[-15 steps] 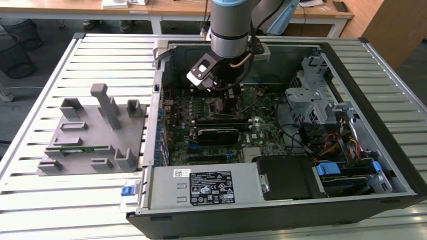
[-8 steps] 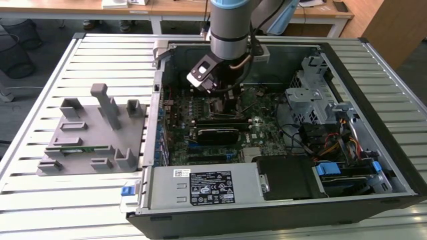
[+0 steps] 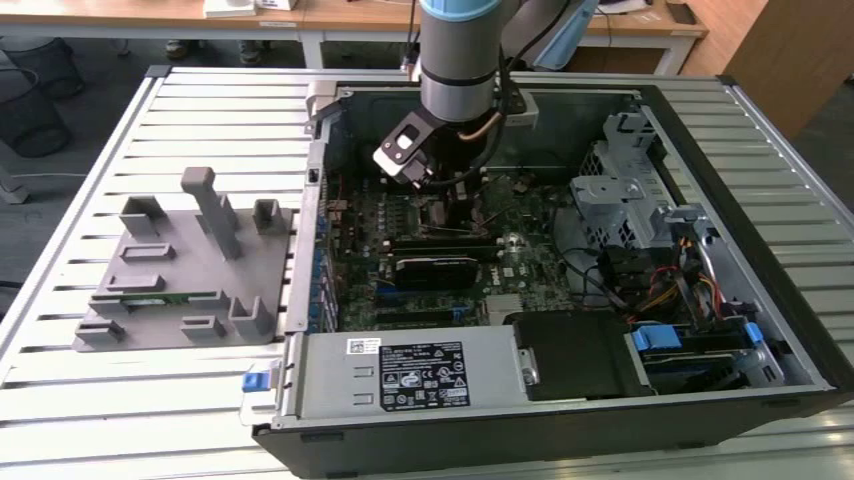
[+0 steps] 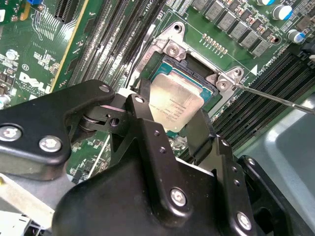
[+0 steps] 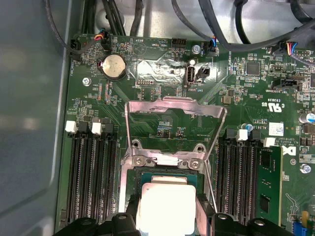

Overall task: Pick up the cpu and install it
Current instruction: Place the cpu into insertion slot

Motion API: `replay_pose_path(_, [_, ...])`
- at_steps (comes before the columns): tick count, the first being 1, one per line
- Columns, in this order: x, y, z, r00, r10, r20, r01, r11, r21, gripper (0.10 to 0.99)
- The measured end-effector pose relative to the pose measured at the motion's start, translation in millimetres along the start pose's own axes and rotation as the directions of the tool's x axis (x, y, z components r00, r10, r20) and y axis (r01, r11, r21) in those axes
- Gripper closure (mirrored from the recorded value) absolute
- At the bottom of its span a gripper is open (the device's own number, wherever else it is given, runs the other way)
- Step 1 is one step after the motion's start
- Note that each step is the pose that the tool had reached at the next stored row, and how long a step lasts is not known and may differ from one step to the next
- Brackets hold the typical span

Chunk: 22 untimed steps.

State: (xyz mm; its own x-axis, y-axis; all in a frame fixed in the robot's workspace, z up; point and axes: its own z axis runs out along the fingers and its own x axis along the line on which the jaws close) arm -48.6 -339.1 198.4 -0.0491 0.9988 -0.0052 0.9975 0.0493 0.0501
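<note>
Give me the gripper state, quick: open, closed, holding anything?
Gripper: fingers closed on the cpu, at the socket.

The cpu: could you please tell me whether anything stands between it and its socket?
Nothing visible does. The cpu sits between the jaws of the gripper, directly at the open socket, and the metal load plate is hinged up, off the opening.

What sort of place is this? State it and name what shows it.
Probably a robotics lab or workshop: an open computer case lies on a slatted metal bench, the gripper holds the cpu at the motherboard, and desks stand behind.
</note>
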Motion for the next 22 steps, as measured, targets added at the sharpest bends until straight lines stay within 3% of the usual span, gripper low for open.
replay_pose_path(22, [0.5, -0.1, 4.1, 1.0, 0.003, 0.0, -0.003, 1.0, 0.0, 0.557])
